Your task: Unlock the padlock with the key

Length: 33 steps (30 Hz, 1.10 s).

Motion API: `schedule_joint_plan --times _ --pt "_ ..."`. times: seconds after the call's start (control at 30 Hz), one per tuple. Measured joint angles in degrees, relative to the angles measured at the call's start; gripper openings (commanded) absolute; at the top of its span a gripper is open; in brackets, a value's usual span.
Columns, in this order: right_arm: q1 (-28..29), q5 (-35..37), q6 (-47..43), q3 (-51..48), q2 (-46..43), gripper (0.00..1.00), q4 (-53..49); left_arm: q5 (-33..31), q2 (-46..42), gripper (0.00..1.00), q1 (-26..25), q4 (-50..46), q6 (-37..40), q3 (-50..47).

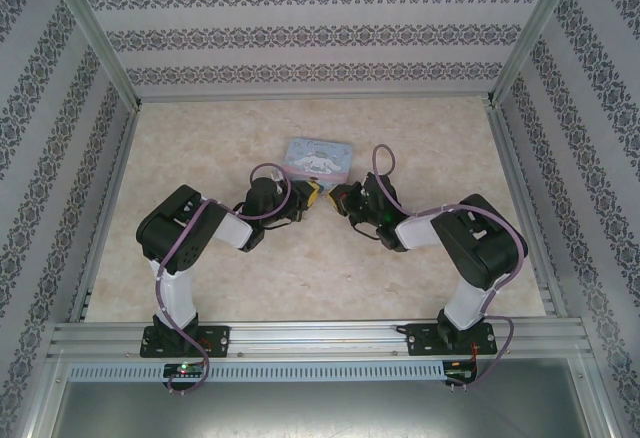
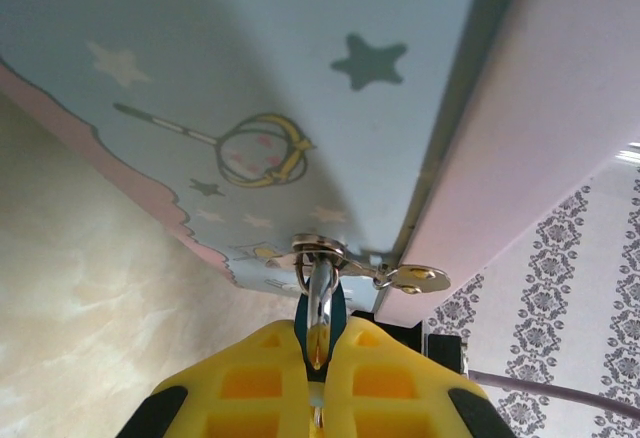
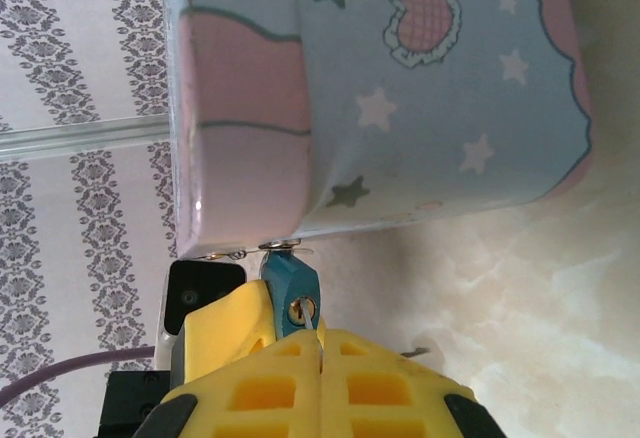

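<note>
Right wrist view had the right gripper (image 3: 320,343) pinched shut on the key (image 3: 321,326), its tip right by the brass keyhole (image 3: 300,308) of the padlock (image 3: 288,280). I'd call this the insertion step, though I couldn't tell if the key was actually in. Left gripper (image 2: 318,336) was clamped on the padlock body, which hung by its shackle (image 2: 320,293) from the hasp (image 2: 318,248) on the tin (image 3: 430,108). Next move probably called for a straight push in, then a twist while the left one held firm.
</note>
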Motion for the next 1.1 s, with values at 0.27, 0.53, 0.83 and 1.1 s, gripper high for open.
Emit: schedule_joint_plan --times 0.27,0.53,0.83,1.1 --pt "-0.6 -2.0 0.7 1.7 3.2 0.0 2.2 -2.4 0.0 0.0 0.0 0.0 -0.2 0.1" --pt "-1.0 -3.6 2.9 2.3 5.4 0.0 5.4 -3.9 0.0 0.0 0.0 -0.2 -0.3 0.3" --pt "-2.5 -6.3 2.7 2.5 5.4 0.0 5.6 -3.8 0.0 0.0 0.0 -0.1 -0.5 0.5" --pt "-4.7 -10.4 0.1 2.5 5.4 0.0 5.1 -2.7 0.0 0.0 0.0 0.0 -0.6 0.5"
